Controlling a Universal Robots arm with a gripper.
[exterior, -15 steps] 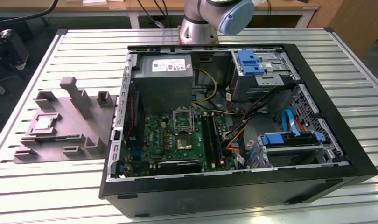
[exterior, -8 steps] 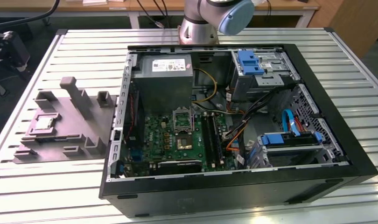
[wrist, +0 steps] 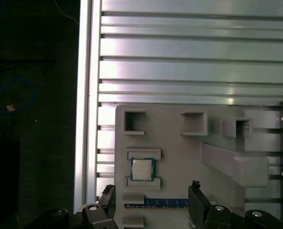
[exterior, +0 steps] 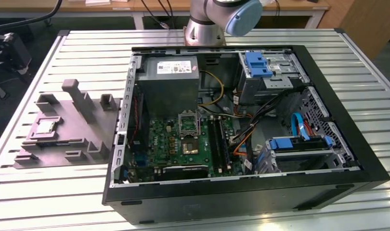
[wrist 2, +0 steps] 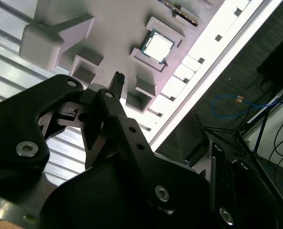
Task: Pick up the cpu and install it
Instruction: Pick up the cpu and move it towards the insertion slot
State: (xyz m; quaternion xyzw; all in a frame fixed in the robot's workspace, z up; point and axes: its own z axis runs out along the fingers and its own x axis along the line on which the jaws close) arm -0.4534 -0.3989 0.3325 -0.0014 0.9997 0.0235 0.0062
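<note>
Found the cpu [wrist: 142, 169] lying flat, metal top up, in its square pocket of the grey tray [wrist: 179, 157], plain in both wrist views. Placed the tray, by the exterior view, on the slatted table [exterior: 54, 192] at nine o'clock of the open computer case [exterior: 246, 197], just beside it, with the cpu toward the tray's nine o'clock edge. Noted the gripper [wrist: 151, 190] poised over the tray, fingers [wrist: 196, 191] spread wide, nothing between them and nothing visibly touched; tips short of the cpu and nearer a blue-edged memory stick [wrist: 155, 203] slotted beside the pocket. Located the socket [exterior: 187, 122] on the board inside the case, at six o'clock of the grey power-supply box [exterior: 172, 72], well apart from the tray and bare of any chip so far as could be told. Judged the pick-up step in hand and not yet done; install untouched. Judged the grasp to call for centring the spread fingers over the pocket, on the cpu's two free edges and clear of the raised lips on the other two sides, with a light, level pinch on so thin a part.
</note>
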